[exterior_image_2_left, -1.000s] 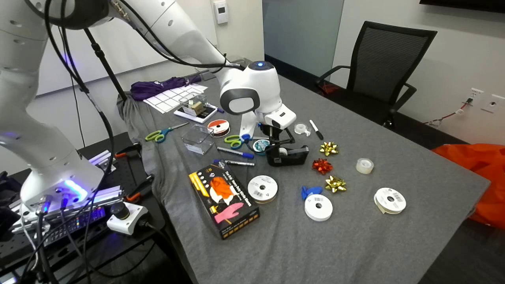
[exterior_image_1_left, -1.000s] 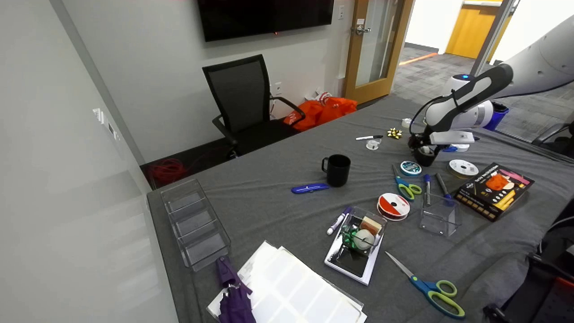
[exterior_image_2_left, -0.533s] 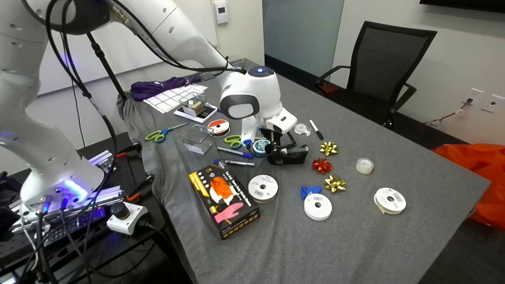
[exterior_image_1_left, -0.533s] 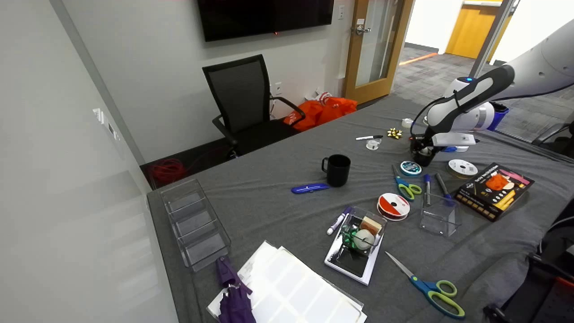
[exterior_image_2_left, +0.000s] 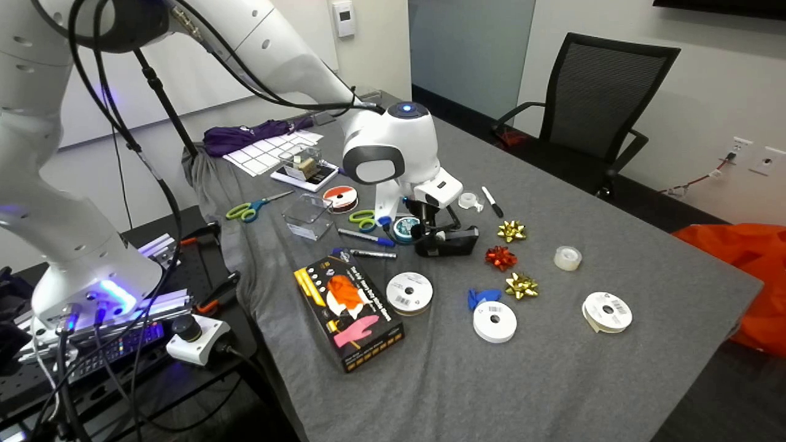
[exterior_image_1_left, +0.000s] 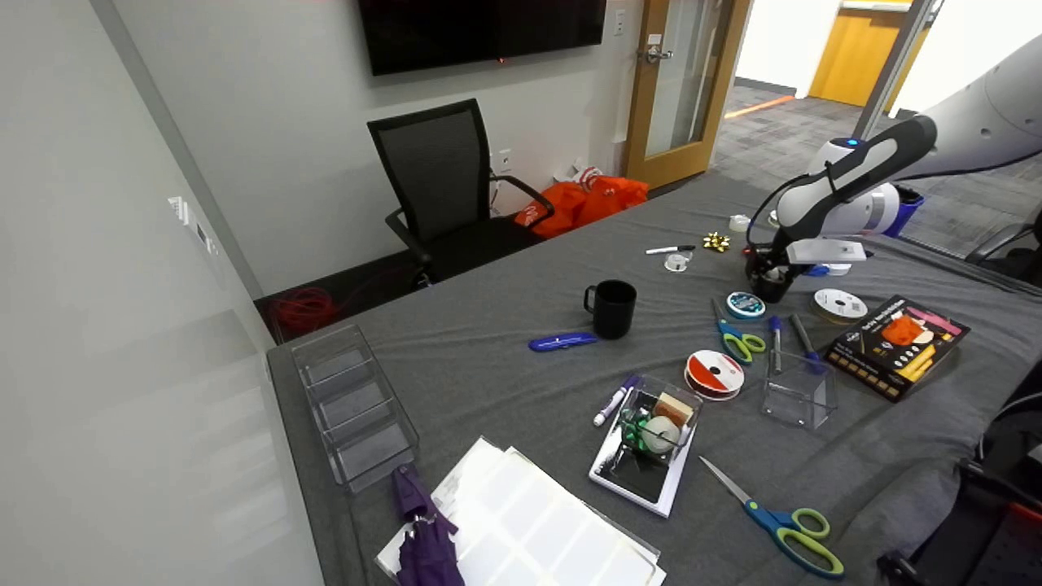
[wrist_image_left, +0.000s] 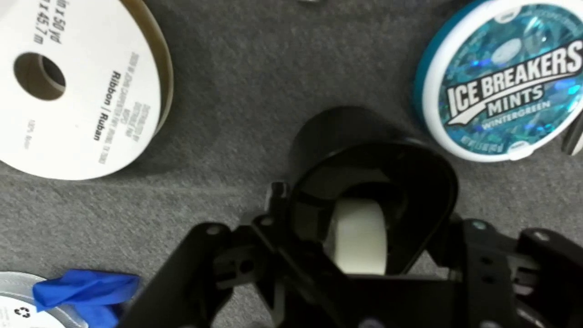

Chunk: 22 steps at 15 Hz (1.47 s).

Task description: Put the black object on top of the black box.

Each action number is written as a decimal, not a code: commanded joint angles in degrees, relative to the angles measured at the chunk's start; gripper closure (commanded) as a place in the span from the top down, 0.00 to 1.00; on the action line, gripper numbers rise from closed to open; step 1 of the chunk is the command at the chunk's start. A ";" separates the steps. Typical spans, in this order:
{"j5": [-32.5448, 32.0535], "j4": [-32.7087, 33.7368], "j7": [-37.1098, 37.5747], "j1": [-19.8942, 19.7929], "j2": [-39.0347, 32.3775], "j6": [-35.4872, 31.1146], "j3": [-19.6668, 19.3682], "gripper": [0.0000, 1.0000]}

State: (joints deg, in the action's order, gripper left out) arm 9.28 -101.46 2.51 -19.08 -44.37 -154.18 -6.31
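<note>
Grey-draped table [exterior_image_2_left: 583, 380] bearing black box [exterior_image_2_left: 349, 310], mesh chair [exterior_image_2_left: 608, 101] beside, wall screen [exterior_image_1_left: 488, 32]

1. I'm looking into an office, by its fittings a meeting room
2. In both exterior views I see a black screen [exterior_image_1_left: 488, 32] on the wall [exterior_image_1_left: 562, 102] and sockets [exterior_image_2_left: 766, 162] low down
3. A mesh chair [exterior_image_1_left: 431, 167] stands near my table [exterior_image_2_left: 571, 380]
4. In an exterior view I have a glazed wooden door [exterior_image_1_left: 685, 89] and grey carpet [exterior_image_1_left: 814, 122] past it
5. My table carries scissors [exterior_image_1_left: 763, 514], pens [exterior_image_2_left: 366, 237] and paper [exterior_image_1_left: 529, 525]
</note>
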 commanded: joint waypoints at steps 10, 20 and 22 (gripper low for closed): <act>-0.96 -17.80 -18.38 -3.90 14.71 -2.71 2.05 0.43; 9.84 -33.22 -51.86 -16.97 31.42 -1.66 10.19 0.43; 13.51 -35.69 -59.02 -17.13 33.77 -1.31 9.03 0.43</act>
State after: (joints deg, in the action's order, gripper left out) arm 18.14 -131.98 -46.92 -34.27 -16.33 -156.77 2.35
